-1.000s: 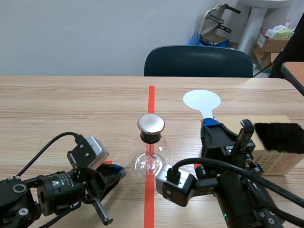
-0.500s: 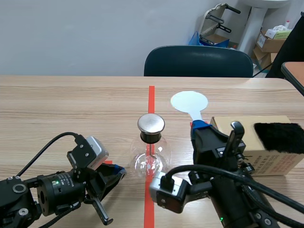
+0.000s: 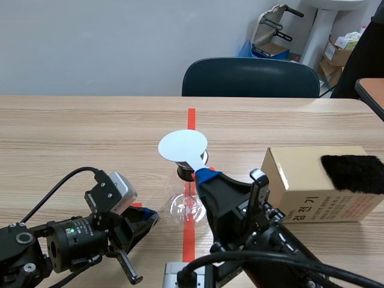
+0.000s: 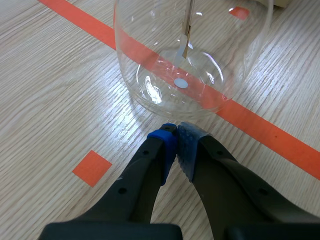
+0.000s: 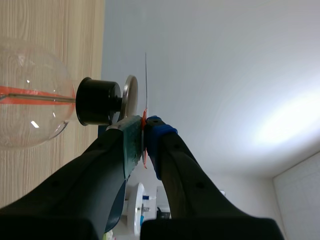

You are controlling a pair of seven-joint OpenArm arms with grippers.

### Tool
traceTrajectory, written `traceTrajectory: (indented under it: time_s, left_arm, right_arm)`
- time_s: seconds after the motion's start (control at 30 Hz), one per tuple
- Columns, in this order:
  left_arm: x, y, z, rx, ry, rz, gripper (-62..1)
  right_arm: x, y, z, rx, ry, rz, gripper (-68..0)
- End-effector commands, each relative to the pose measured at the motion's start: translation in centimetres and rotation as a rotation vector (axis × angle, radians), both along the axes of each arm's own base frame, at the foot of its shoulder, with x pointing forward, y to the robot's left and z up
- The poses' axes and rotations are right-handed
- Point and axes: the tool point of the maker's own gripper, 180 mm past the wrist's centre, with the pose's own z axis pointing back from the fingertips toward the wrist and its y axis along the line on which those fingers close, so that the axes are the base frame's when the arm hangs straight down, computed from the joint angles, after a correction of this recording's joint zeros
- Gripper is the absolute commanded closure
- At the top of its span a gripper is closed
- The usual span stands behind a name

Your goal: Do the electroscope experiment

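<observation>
Low in the middle of the scene view, the right claw [image 3: 201,175] is clamped on the thin handle of the white disc [image 3: 183,146] and holds it flat just above centre frame. There the disc covers most of the metal cap [image 5: 131,97] of the electroscope [image 3: 191,201], a round glass flask standing on the table [image 3: 72,138] over the red tape line. In the right wrist view the disc shows edge-on ahead of the pads, very near the cap, with what seems a sliver of gap; contact cannot be confirmed. The left claw [image 4: 176,137] lies at lower left, its pads pressed together on nothing and its tips just beside the flask's base, so it does not brace the glass. That is the main risk, in my judgement: if the disc is carried further and bears on the cap, the round-bottomed flask could rock or slide with nothing steadying it. The handle is gripped only at its narrow end, so a bump could twist the disc in the pads. At right sits the box [image 3: 300,192] with its black fur [image 3: 354,174], well apart.
</observation>
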Motion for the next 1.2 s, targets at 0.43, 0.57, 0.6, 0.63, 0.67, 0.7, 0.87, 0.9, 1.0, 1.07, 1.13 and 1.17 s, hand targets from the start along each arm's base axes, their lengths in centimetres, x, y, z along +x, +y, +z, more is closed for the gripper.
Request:
traceTrajectory:
  time_s: [0.43, 0.57, 0.6, 0.63, 0.67, 0.7, 0.87, 0.9, 1.0, 1.07, 1.13, 1.17]
  left_arm:
    - [0.4, -0.6, 0.8, -0.029, -0.020, -0.002, -3.1]
    - [0.4, -0.6, 0.8, -0.029, -0.020, -0.002, -3.1]
    - [0.4, -0.6, 0.8, -0.029, -0.020, -0.002, -3.1]
    - [0.4, -0.6, 0.8, -0.029, -0.020, -0.002, -3.1]
    - [0.4, -0.6, 0.8, -0.029, -0.020, -0.002, -3.1]
    - [0.4, -0.6, 0.8, -0.029, -0.020, -0.002, -3.1]
    - [0.5, -0.5, 0.8, -0.024, -0.027, 0.007, -3.1]
    - [0.6, -0.4, 0.8, -0.022, -0.030, 0.011, -3.1]
    - [0.6, -0.4, 0.8, -0.021, -0.031, 0.012, -3.1]
    - [0.6, -0.4, 0.8, -0.021, -0.031, 0.012, -3.1]
    - [0.6, -0.4, 0.8, -0.022, -0.031, 0.012, -3.1]
    - [0.6, -0.4, 0.8, -0.022, -0.031, 0.012, -3.1]
  right_arm:
    - [1.5, -1.6, 0.8, 0.006, -0.034, -0.100, -1.3]
    - [2.3, -3.0, 0.9, 0.010, -0.038, -0.188, -1.3]
    - [2.5, -3.4, 0.9, 0.011, -0.039, -0.212, -1.3]
    - [2.7, -3.8, 0.9, 0.012, -0.040, -0.239, -1.3]
    - [2.9, -4.2, 1.0, 0.013, -0.042, -0.265, -1.3]
    - [3.1, -4.7, 1.0, 0.014, -0.043, -0.292, -1.3]
    - [3.9, -6.8, 1.2, 0.020, -0.049, -0.419, -1.3]
    - [4.0, -7.2, 1.2, 0.021, -0.050, -0.441, -1.3]
    - [4.2, -8.2, 1.2, 0.024, -0.053, -0.497, -1.3]
    - [4.3, -8.6, 1.3, 0.025, -0.054, -0.523, -1.3]
    - [4.4, -9.0, 1.3, 0.026, -0.055, -0.546, -1.3]
    - [4.4, -9.2, 1.3, 0.026, -0.055, -0.556, -1.3]
